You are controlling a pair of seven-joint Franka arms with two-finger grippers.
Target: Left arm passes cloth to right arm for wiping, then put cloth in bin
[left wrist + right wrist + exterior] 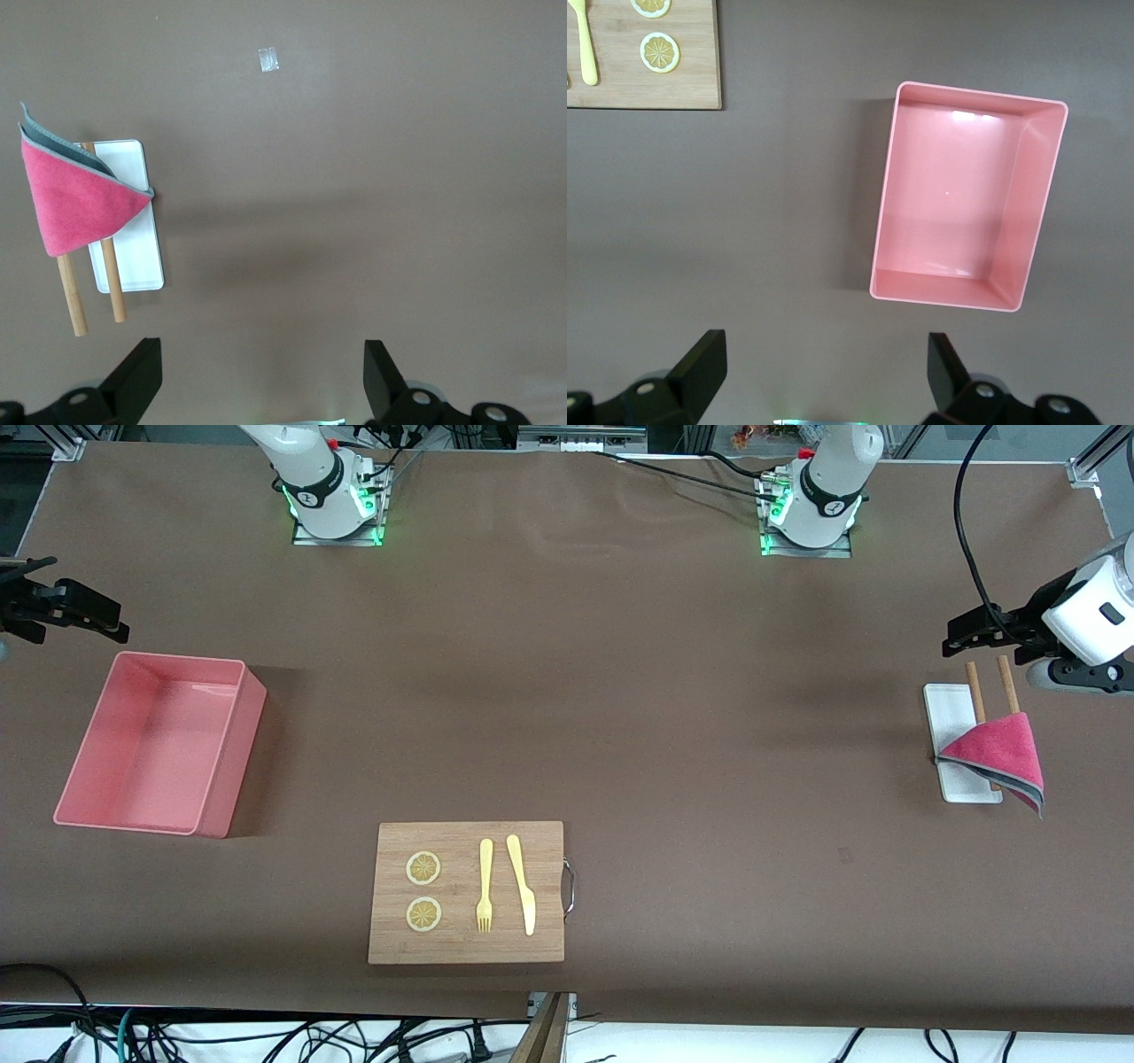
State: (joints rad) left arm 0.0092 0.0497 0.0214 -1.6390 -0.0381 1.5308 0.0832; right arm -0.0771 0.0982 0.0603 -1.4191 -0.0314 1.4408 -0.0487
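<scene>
1. The left gripper [961, 640] hangs with fingers spread, holding nothing, over the tabletop [709, 717] near the white tray [950, 717].
2. The cloth [999, 755] lies draped on two wooden sticks [975, 682] across that tray.
3. The right gripper [97, 622] hangs spread, holding nothing, near the pink bin [226, 779].
</scene>
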